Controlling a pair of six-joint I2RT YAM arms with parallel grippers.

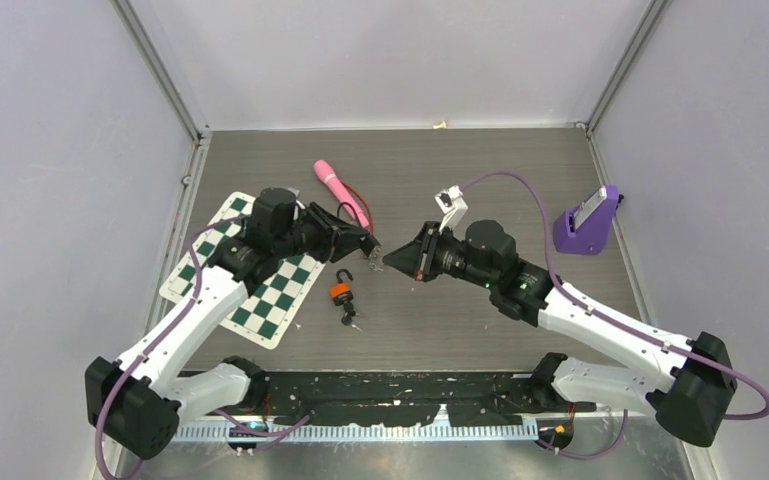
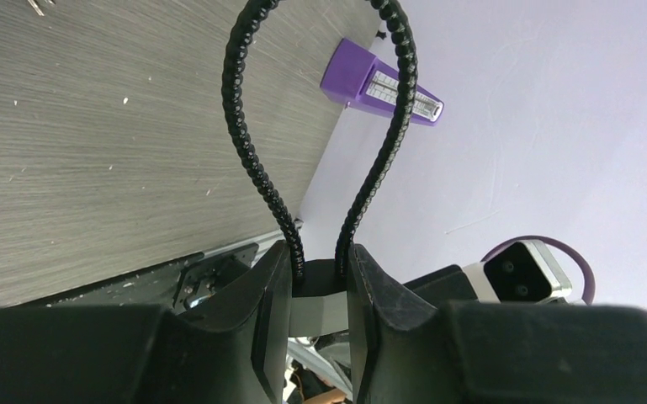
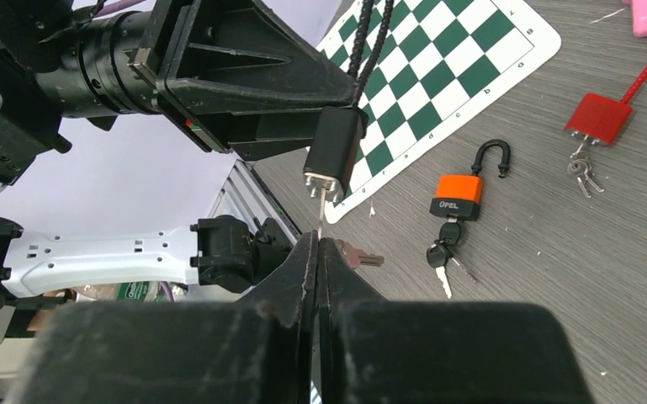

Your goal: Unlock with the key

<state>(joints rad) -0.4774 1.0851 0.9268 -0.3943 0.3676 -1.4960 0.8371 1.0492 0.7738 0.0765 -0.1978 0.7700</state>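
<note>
Insertion stage, I judge: your left gripper [image 2: 320, 268] clamps the cable lock [image 3: 335, 143]; right gripper [image 3: 317, 252], pinched shut on a key [image 3: 360, 254], needs keyway alignment, then rotation.

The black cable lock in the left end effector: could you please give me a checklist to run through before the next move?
1. Grip of the left end effector on the black cable lock: ok.
2. The right end effector shut on the key: ok.
3. Key blade lined up with the lock's keyhole end: ok.
4. Key fully seated: cannot tell.
5. The orange padlock lying on the table, apart from both arms: ok.
</note>
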